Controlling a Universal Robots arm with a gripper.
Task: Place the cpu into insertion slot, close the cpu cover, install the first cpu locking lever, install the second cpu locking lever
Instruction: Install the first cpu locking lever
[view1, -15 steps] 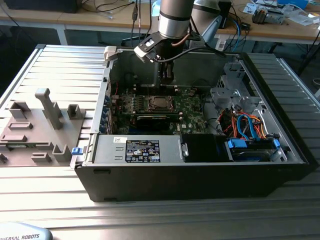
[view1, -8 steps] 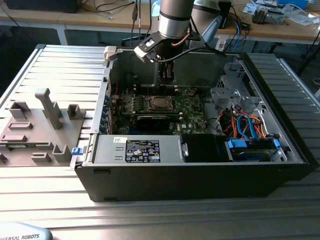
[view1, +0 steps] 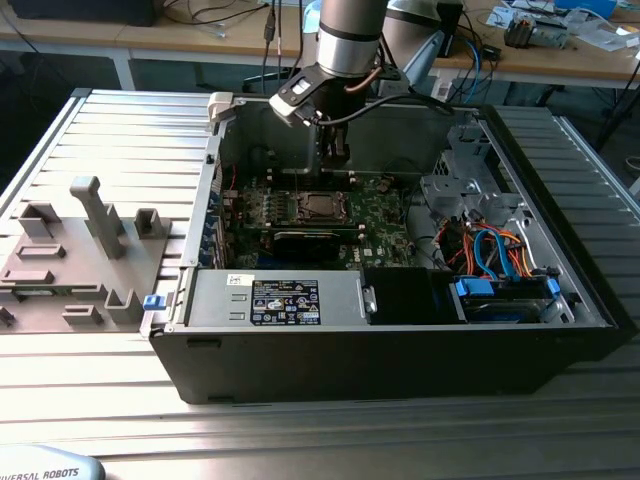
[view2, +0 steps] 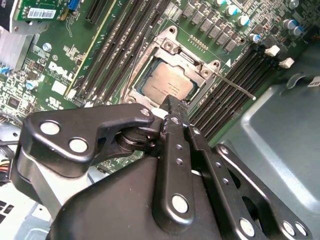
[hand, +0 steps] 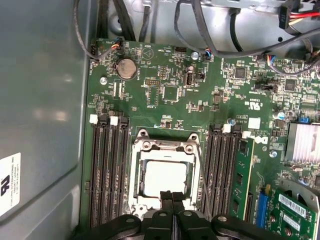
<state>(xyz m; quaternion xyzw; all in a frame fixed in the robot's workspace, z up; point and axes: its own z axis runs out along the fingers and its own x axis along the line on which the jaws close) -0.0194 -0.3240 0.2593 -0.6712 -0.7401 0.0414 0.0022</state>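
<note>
The cpu (hand: 164, 177), a flat square with a silver-grey top, lies in the insertion slot (view1: 322, 207) on the green motherboard (hand: 170, 75). The silver cpu cover (hand: 162, 146) lies down around it, and the chip shows through its window (view2: 167, 82). One thin locking lever (view2: 236, 86) sticks out sideways from the socket over the memory slots. Another thin lever (hand: 202, 170) runs along the socket's side. My gripper (hand: 173, 196) hangs just above the socket's edge, its black fingers (view2: 172, 107) pressed together with nothing between them. In the exterior view the gripper (view1: 337, 158) stands inside the open case.
Black memory slots (hand: 107, 170) flank the socket on both sides. The grey case wall (hand: 40, 100) stands close by. Cables (hand: 200, 30) hang over the board's far edge. A power supply (view1: 280, 300) and a drive cage with blue cables (view1: 495, 250) fill the case's front and the exterior view's right.
</note>
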